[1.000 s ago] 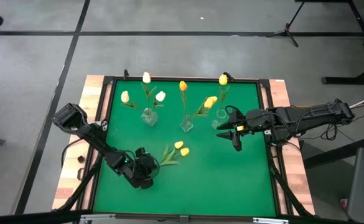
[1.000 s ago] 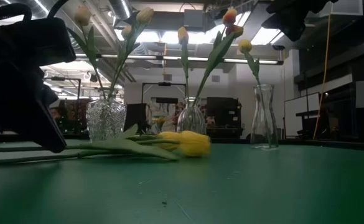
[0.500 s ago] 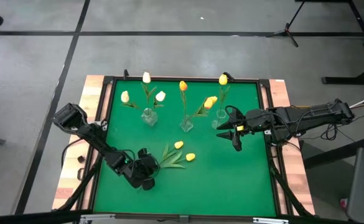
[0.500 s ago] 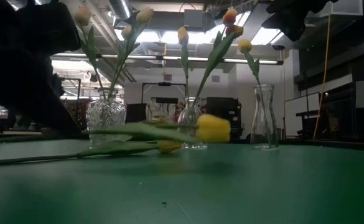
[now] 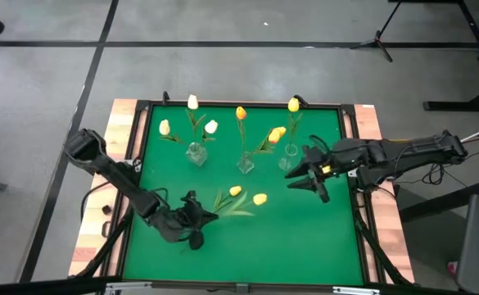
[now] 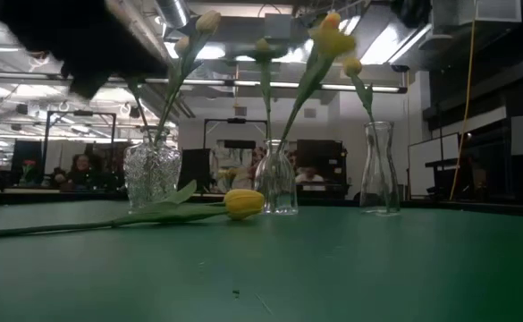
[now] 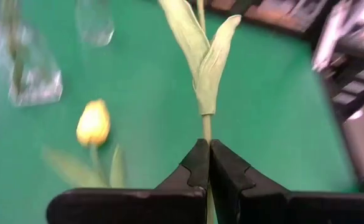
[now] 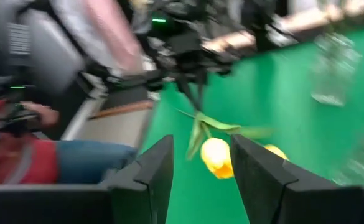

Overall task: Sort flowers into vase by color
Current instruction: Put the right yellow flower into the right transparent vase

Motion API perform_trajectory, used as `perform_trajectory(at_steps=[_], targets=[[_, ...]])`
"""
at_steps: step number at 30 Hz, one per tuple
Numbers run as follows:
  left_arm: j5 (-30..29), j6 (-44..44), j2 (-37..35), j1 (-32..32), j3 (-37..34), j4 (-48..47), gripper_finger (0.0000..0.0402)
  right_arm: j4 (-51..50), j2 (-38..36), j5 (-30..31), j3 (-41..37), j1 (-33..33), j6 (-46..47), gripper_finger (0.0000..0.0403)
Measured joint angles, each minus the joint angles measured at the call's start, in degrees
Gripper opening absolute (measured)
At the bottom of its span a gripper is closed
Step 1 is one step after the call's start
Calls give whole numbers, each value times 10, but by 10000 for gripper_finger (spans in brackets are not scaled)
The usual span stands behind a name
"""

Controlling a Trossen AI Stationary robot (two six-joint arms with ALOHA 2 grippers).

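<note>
Green tulip stem (image 7: 204, 121) pinched in shut left tool (image 7: 208, 163).

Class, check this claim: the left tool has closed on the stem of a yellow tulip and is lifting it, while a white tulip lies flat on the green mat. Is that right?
Not quite: the tulip lying on the mat is yellow, not white, as the low view shows. The rest holds: the left tool is closed on a stem, and the held yellow tulip is raised.
</note>
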Motion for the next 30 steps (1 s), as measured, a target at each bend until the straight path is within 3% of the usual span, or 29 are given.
perform_trajectory(at_steps=[4, 8, 16, 20, 24, 30], targets=[[-1, 93, -45, 2, 1, 51, 0, 54, -20, -42, 0, 29, -33, 158], [-1, 166, -100, 7, 1, 78, 0, 76, -50, -29, 0, 81, -57, 158], [14, 290, -178, 23, 1, 140, 0, 52, -81, 152, 1, 195, -76, 158], [67, 362, -183, 38, 1, 228, 0, 35, -69, 228, 1, 238, -78, 158], [120, 374, -183, 64, 1, 252, 0, 16, -30, 335, 1, 251, -73, 158], [162, 360, -182, 97, 1, 250, 0, 54, 50, 346, 0, 250, -76, 158]])
